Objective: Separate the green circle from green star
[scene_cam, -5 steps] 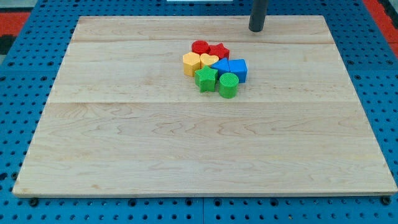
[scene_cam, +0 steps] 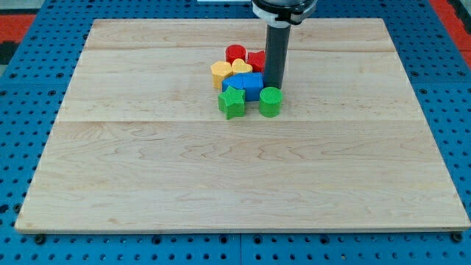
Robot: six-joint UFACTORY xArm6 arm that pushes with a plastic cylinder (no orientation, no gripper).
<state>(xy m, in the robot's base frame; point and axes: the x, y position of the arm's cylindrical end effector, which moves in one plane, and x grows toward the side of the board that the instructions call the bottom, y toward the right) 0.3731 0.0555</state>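
Observation:
The green circle (scene_cam: 270, 101) stands near the board's middle top, right of the green star (scene_cam: 232, 101), with a small gap between them. My tip (scene_cam: 273, 86) is just above the green circle, at the right edge of the block cluster, touching the blue blocks (scene_cam: 247, 86). The rod hides part of the red star (scene_cam: 256, 61).
Tight cluster above the green blocks: red circle (scene_cam: 235, 53), yellow hexagon (scene_cam: 220, 74), yellow heart (scene_cam: 241, 68), blue blocks and red star. The wooden board (scene_cam: 221, 177) lies on a blue pegboard.
My tip moved from the board's top edge down and left into the cluster's right side. The blue blocks, yellow blocks and green star shifted left; the star moved away from the green circle.

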